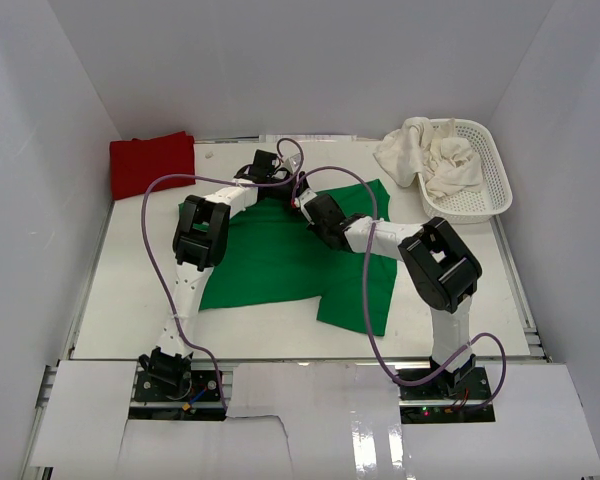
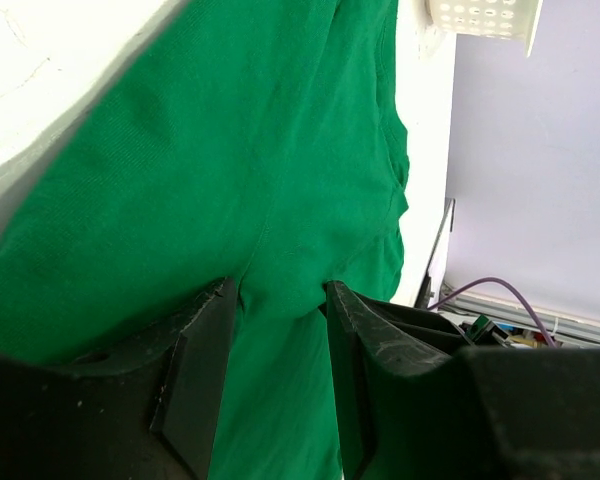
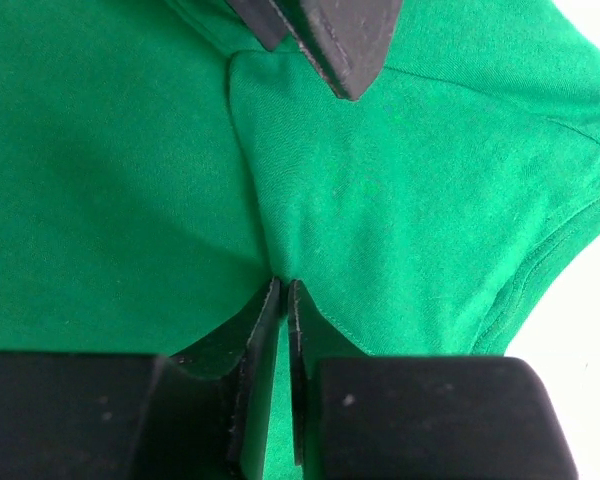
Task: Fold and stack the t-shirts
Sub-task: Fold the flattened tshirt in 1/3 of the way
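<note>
Green t-shirt lies spread near-left of the white mesh basket, light, limp, best pinched at hem or shoulder seam; right gripper clamped on a fold, left gripper jaws apart straddling cloth.

Your left arm climbs from its base at the near edge of the table, elbow peaked high, forearm angling in toward the middle of the far edge. Your left gripper points low. Its jaws are part-way apart with a bulge of the green t-shirt between them; whether it is clamped you can't tell. Your right arm stands up from its own base, elbow sharply bent, forearm reaching left across to the same spot. The right gripper is down low, jaws pressed almost together with a ridge of cloth nipped between. The two grippers are nose to nose, with the left fingers just ahead of the right's.
</note>
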Motion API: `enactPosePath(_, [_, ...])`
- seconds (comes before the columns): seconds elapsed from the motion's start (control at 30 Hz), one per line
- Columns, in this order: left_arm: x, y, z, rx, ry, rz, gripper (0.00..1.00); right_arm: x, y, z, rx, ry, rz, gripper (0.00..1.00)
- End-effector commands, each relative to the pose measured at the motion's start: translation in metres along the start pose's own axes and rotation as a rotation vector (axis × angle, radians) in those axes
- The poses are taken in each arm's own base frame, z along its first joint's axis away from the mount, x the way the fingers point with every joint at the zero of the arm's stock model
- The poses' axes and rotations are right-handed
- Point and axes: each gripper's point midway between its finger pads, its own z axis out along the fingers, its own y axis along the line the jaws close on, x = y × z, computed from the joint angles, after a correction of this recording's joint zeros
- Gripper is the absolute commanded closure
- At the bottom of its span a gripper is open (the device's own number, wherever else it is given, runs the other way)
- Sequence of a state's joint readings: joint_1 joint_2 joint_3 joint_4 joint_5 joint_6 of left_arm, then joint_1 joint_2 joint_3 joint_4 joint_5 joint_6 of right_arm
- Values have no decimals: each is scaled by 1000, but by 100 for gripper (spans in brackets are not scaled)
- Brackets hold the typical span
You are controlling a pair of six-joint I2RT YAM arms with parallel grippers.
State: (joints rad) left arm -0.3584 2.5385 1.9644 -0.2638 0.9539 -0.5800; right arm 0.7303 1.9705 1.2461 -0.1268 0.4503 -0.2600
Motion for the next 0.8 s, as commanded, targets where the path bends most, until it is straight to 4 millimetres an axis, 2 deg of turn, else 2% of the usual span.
enactPosePath(0.0, [7, -1, -1, -22, 19, 8, 47, -20, -12, -1, 35, -47, 33, 87])
enactPosePath(0.23, [6, -1, -2, -28, 20, 9, 48, -24, -10, -2, -12, -45, 50, 92])
enactPosePath(0.3, [6, -2, -2, -28, 22, 10, 48, -28, -3, -1, -103, -47, 81, 92])
enactPosePath(0.47, [6, -1, -1, -33, 24, 8, 48, -44, -1, -14, -289, -49, 202, 92])
enactPosePath(0.67, [6, 0, -1, -36, 27, 6, 47, -44, -6, -15, -414, 10, 266, 90])
enactPosePath(0.77, [7, 0, -2, -39, 28, 4, 48, -39, -2, -16, -482, 47, 280, 88])
